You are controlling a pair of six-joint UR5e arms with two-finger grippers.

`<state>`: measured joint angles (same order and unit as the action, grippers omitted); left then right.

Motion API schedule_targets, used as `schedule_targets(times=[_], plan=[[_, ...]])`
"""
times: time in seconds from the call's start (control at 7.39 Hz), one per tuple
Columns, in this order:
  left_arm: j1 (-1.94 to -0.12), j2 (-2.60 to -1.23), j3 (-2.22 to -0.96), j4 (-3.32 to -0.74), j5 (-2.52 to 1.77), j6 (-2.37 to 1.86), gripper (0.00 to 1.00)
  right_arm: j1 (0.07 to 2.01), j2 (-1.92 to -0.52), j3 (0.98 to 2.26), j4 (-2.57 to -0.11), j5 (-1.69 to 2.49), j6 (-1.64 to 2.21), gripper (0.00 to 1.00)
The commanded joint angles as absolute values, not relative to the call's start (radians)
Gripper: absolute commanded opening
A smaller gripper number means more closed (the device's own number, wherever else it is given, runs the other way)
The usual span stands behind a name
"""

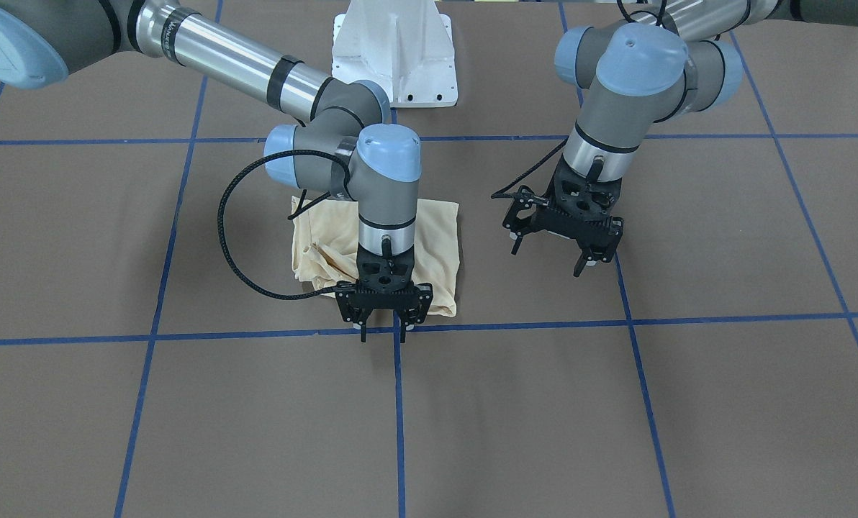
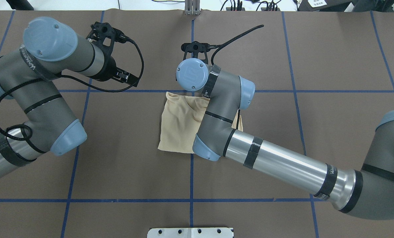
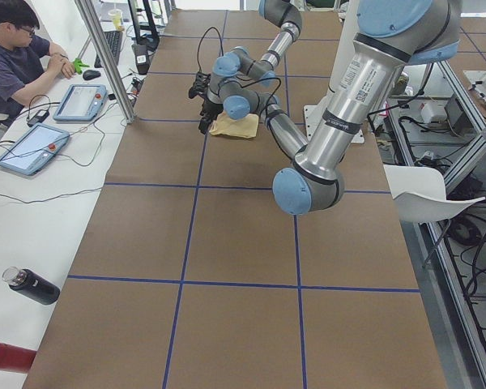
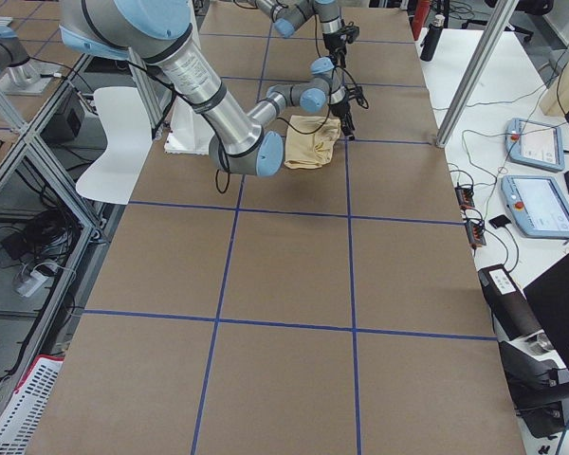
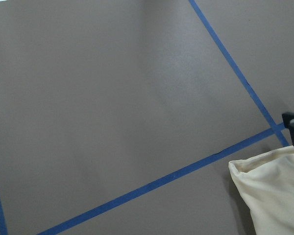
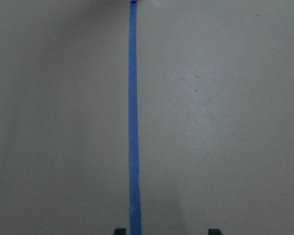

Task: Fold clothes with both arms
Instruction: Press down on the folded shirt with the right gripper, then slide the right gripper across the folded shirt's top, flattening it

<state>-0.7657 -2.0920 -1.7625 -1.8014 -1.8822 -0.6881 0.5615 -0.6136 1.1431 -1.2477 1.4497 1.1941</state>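
The clothes are one pale cream-yellow shirt (image 1: 440, 241), folded into a rough square on the brown table, also seen from above (image 2: 180, 122). My right gripper (image 1: 385, 329) points down at the shirt's edge farthest from the base, over a crossing of blue tape. It is open and empty; the right wrist view shows only tape and bare table between its fingertips (image 6: 120, 231). My left gripper (image 1: 548, 259) hangs open and empty above bare table, off to the shirt's side. A corner of the shirt (image 5: 274, 196) shows in the left wrist view. No print or label is visible.
The white pedestal base (image 1: 394, 50) stands behind the shirt. Blue tape lines (image 1: 399, 417) divide the brown table into squares. Along the far side a person (image 3: 16, 57) sits at a white desk with tablets (image 3: 81, 101), a metal post (image 3: 105, 57) and a dark bottle (image 3: 32, 285).
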Motion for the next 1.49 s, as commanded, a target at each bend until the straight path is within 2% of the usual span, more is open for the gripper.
schedule_targets(times=[0.0,0.14,0.41,0.54,0.81,0.95,1.08,1.22,1.35], plan=[[-0.765,-2.091,-1.763,-1.802,-1.882,-0.689,1.0,0.594,-0.598,1.202,-1.282,1.572,1.178,0.86],[-0.765,-2.091,-1.763,-1.802,-1.882,-0.689,1.0,0.594,-0.595,1.318,-1.448,1.597,1.205,0.96],[-0.765,-2.089,-1.763,-1.802,-1.882,-0.687,1.0,0.528,-0.709,1.606,-1.686,1.612,1.291,0.96],[-0.765,-2.089,-1.761,-1.802,-1.882,-0.683,1.0,0.484,-0.804,1.697,-1.695,1.609,1.349,0.96],[-0.765,-2.089,-1.763,-1.802,-1.882,-0.687,1.0,0.428,-0.822,1.689,-1.665,1.6,1.474,0.95],[-0.765,-2.089,-1.761,-1.802,-1.882,-0.686,1.0,0.428,-0.824,1.645,-1.602,1.588,1.479,0.93],[-0.765,-2.089,-1.763,-1.802,-1.882,-0.689,1.0,0.429,-0.822,1.565,-1.51,1.563,1.491,0.86],[-0.765,-2.089,-1.763,-1.802,-1.882,-0.689,1.0,0.452,-0.824,1.522,-1.491,1.548,1.473,0.65],[-0.765,-2.088,-1.764,-1.802,-1.882,-0.689,1.0,0.459,-0.827,1.491,-1.494,1.507,1.415,0.54]])
